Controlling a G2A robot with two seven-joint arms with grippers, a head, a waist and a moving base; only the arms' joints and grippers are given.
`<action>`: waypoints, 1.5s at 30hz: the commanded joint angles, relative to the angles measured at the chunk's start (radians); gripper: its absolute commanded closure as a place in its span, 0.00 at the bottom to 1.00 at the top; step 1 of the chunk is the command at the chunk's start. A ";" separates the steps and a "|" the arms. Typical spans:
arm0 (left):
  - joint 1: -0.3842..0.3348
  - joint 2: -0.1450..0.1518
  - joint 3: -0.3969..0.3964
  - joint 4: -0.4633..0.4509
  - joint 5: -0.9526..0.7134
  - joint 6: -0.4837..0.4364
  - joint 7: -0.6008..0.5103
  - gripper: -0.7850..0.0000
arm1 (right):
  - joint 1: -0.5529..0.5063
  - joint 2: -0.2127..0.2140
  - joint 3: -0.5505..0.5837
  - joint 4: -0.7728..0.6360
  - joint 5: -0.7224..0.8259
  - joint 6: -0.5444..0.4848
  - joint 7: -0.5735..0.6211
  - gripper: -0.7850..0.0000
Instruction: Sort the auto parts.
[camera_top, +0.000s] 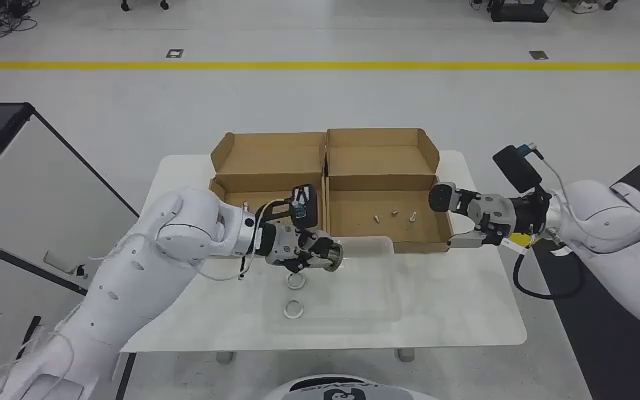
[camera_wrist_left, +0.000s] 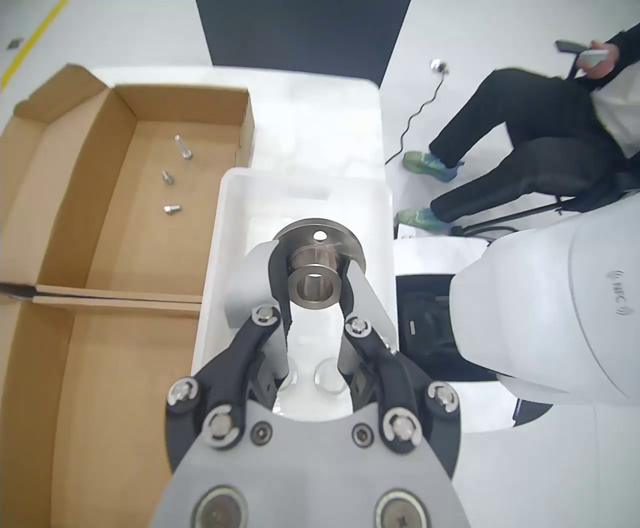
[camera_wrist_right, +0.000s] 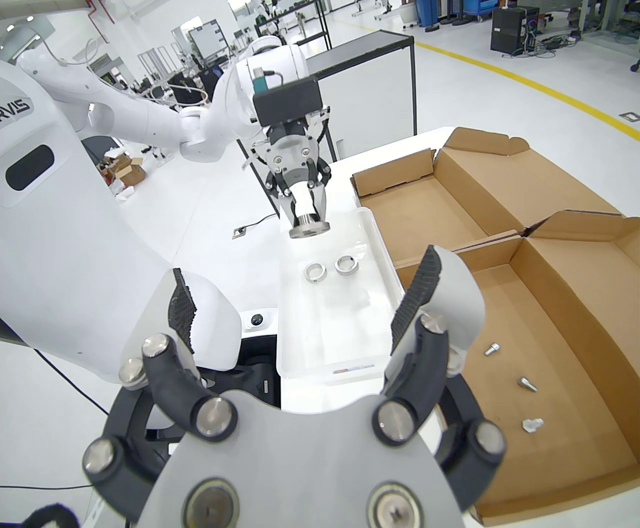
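A hub (camera_wrist_left: 320, 235) is held lifted by the left gripper (camera_wrist_left: 314, 280); the right gripper (camera_wrist_right: 306, 270) is spread wide. Placement in the empty box (camera_wrist_left: 125, 400) is probably needed next.

Flanged hub (camera_wrist_left: 315, 270): machined metal, dull satin grey. Two rings (camera_wrist_right: 315, 272): brighter polished metal. Tray (camera_wrist_right: 330, 325): translucent glossy plastic. Boxes (camera_wrist_left: 125, 250) at its 12 o'clock: matt brown cardboard. Bolts (camera_wrist_left: 171, 210): shiny metal.

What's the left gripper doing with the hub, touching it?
Touching. The left wrist view shows the left gripper clamped on the hub, pressing both sides of its neck.
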 joint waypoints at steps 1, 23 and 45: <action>0.012 0.011 -0.017 0.026 -0.044 -0.068 0.069 1.00 | 0.000 -0.001 0.000 0.000 -0.001 0.000 0.000 0.00; 0.010 -0.024 -0.085 -0.074 -0.625 -0.147 0.147 1.00 | 0.000 -0.001 0.000 0.000 -0.001 0.000 0.000 0.00; 0.018 -0.059 -0.103 -0.099 -0.635 -0.131 0.180 1.00 | 0.000 -0.001 0.000 0.000 -0.001 0.000 0.000 0.00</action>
